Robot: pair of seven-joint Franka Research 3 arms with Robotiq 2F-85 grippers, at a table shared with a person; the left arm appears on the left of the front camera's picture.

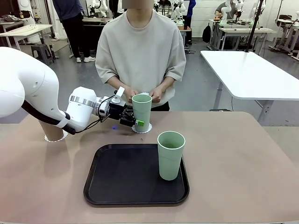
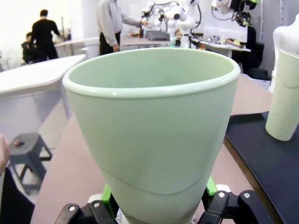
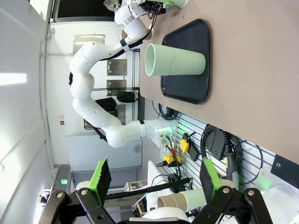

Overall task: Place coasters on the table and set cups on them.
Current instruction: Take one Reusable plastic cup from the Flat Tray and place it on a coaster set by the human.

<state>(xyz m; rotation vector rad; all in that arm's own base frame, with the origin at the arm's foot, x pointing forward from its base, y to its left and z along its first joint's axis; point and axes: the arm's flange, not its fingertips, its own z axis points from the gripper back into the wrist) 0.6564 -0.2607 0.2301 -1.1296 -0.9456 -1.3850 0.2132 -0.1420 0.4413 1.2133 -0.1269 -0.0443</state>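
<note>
Left pincer (image 1: 138, 121) is clamped low on a mint cup (image 1: 141, 108), which is stood upright on a doily coaster (image 1: 140, 131) at frame centre, toward the far side of the table (image 1: 233, 149). Right pincer (image 3: 152, 179) is spread apart, empty. Second mint cup (image 1: 170, 156) is seen upright on the black tray (image 1: 117, 182), lower right of the left pincer; a sideways approach is likely needed.

Beige-pink table (image 1: 233, 154) bearing 1 black tray (image 1: 117, 179) and 2 coasters (image 1: 148, 129)

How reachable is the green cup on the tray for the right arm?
Probably yes: the cup stands alone on the tray's right side, the right gripper is open and empty, and the left gripper holds another cup farther back.
</note>
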